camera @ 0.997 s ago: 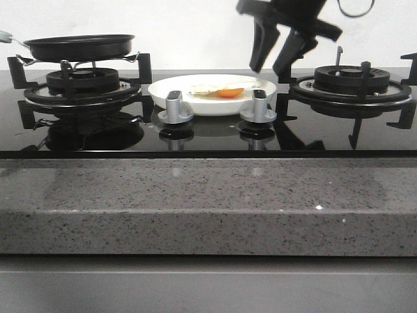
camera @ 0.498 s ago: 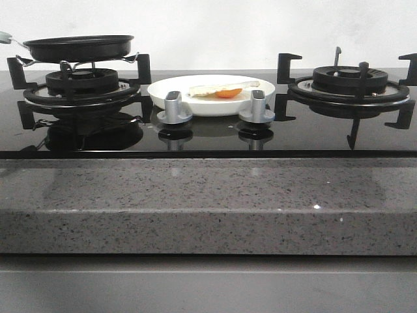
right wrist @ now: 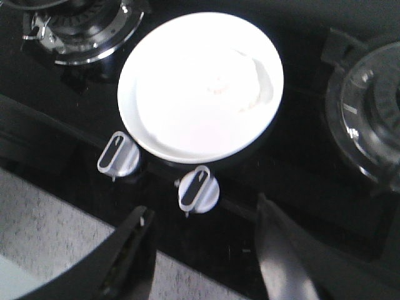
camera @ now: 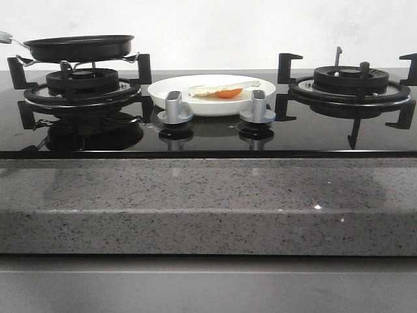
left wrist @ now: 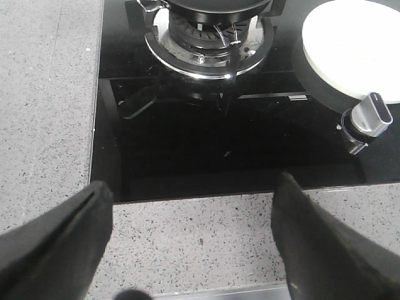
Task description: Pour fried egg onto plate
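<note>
Now fried egg (camera: 221, 90) on plate (camera: 171, 98), beyond right claw (right wrist: 203, 250) (spread wide, empty); left claw (left wrist: 190, 240) likewise.

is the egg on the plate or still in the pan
On the plate. The egg lies inside the plate between the two burners, its orange yolk showing over the rim; the pan sits apart on the left burner.

Black frying pan (camera: 78, 47) on left burner (camera: 81, 83) (two knobs (camera: 174, 107) in front of plate)
</note>
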Motion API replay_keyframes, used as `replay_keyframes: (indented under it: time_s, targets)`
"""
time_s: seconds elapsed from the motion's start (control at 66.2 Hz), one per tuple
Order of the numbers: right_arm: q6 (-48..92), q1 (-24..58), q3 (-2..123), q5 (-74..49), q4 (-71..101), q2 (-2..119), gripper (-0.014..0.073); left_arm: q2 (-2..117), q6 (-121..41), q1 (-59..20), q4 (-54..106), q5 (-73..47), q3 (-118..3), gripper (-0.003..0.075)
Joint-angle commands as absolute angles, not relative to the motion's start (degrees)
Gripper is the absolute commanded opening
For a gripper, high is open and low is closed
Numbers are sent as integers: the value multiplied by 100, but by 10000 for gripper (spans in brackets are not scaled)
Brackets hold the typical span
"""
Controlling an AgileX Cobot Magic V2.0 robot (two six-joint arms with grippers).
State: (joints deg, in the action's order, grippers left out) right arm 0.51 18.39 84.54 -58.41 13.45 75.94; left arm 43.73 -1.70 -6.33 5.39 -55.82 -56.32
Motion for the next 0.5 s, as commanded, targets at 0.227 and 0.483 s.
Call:
replay_keyframes:
  time_s: [0.227,0.483]
  targets:
    - [78,1830,6257,-4972,1357,5734,393,4362,-99,-674,568,-5215,-5780,526]
    - [78,1830,5043,-4790,1362,4823,393,4362,-99,-674,568,-5215,-5780,526]
